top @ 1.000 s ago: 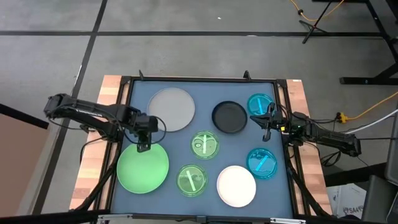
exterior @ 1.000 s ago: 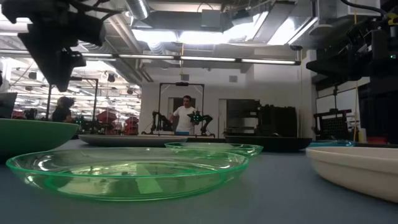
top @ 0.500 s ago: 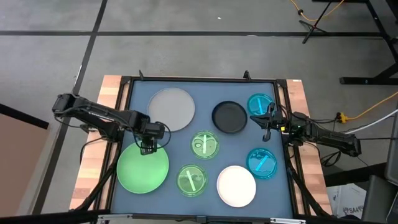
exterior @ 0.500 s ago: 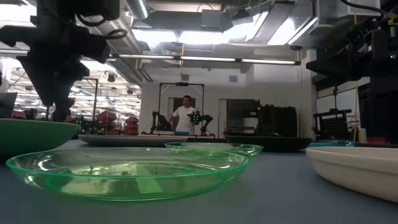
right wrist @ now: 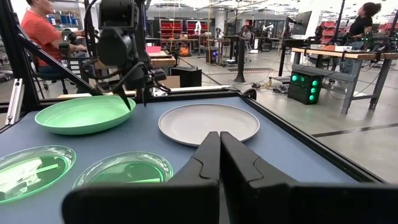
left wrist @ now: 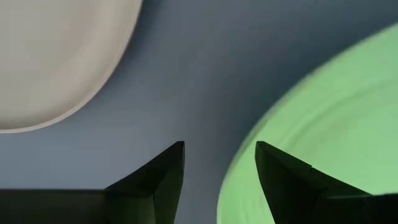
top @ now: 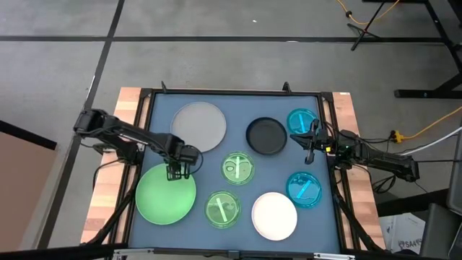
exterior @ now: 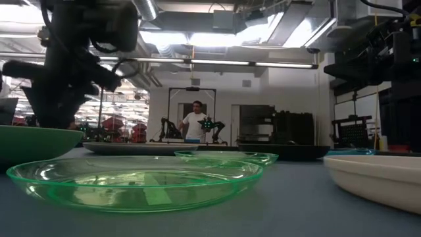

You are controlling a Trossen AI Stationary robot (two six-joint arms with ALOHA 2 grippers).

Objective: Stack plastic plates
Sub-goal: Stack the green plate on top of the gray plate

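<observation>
My left gripper is open and hangs low over the far right rim of the large light green plate. In the left wrist view, one finger stands over the blue mat and the other over the plate's inside, with the rim between them. I cannot tell whether they touch it. The large grey plate lies flat just beyond. My right gripper is shut and waits at the table's right side, by a small cyan plate.
Lying flat on the mat are the black plate, two small translucent green plates, the white plate and a second cyan plate. A raised black frame borders the mat. People are in the room behind.
My left gripper has moved toward the table's right edge and come down, from beside the green plate's far rim to straddling it. The plates have not moved.
</observation>
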